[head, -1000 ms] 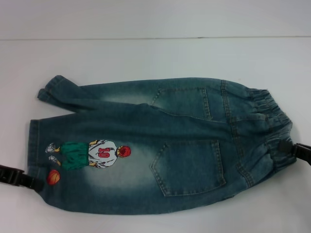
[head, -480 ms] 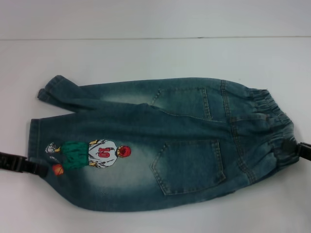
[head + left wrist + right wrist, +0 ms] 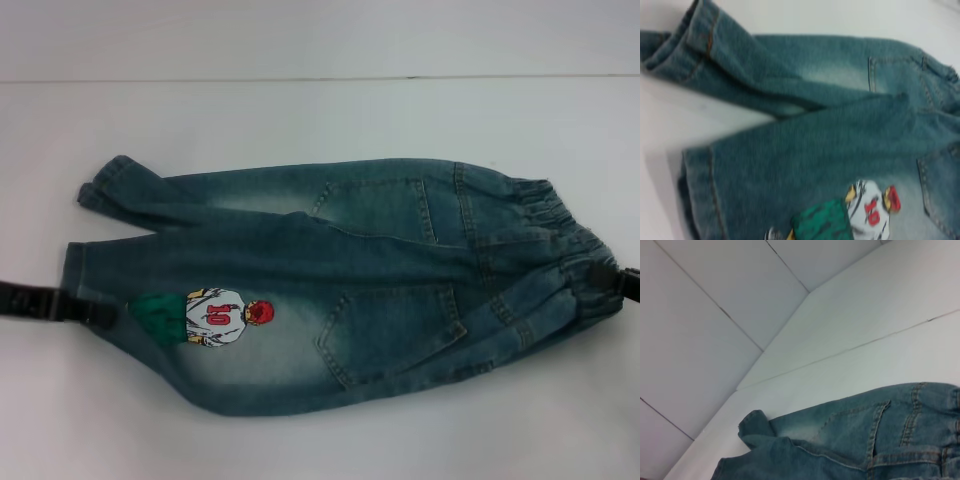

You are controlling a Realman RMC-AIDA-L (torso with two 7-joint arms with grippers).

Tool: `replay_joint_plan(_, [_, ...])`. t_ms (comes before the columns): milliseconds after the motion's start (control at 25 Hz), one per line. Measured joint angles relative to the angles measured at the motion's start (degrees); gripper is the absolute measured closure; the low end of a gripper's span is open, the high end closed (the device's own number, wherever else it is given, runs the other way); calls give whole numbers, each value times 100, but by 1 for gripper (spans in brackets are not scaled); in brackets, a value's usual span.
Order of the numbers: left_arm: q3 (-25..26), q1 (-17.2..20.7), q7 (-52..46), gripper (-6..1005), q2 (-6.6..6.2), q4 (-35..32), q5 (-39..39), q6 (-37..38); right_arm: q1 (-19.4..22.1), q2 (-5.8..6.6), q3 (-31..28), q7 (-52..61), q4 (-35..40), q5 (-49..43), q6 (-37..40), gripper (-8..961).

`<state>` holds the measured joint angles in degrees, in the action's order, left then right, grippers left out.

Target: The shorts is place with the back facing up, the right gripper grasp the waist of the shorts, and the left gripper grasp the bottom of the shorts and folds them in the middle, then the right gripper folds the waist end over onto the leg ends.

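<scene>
Denim shorts [image 3: 340, 275] pinched at both ends on a white table [image 3: 300, 110], near edge raised off the surface.

The shorts lie back-up across the table's middle, waist [image 3: 560, 245] toward the robot's right, leg ends [image 3: 95, 215] toward its left; the near leg's edge is lifted and curling inward, w/ the far leg flat behind. Two back pockets [image 3: 385, 335] show, plus the no. 10 player print [image 3: 215, 317], partly tucked under at its hem side. Left gripper [image 3: 100, 312] is clamped on the near leg's hem; right gripper [image 3: 605, 275] is clamped on the waist's near corner. Left wrist view: both leg hems [image 3: 697, 195] and the print close up.
</scene>
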<state>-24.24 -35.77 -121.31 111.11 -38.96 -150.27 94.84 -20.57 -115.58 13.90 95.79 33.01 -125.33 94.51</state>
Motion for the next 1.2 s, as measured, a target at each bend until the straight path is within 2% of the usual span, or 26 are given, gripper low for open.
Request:
replay_joint_plan(560, [81,-52,-48,936,24,121,519,-394,-238,189,-9,214,116,0,-50,904])
replay_joint_plan(960, [136,-81,-65,937,42,136,893,-881,-451,370,17,402,127,8,-230,903])
replay_joint_plan(1200, [137,-126,-89,937,144,144,1021,-1196,-586,424,25,541,303,9,-258,904])
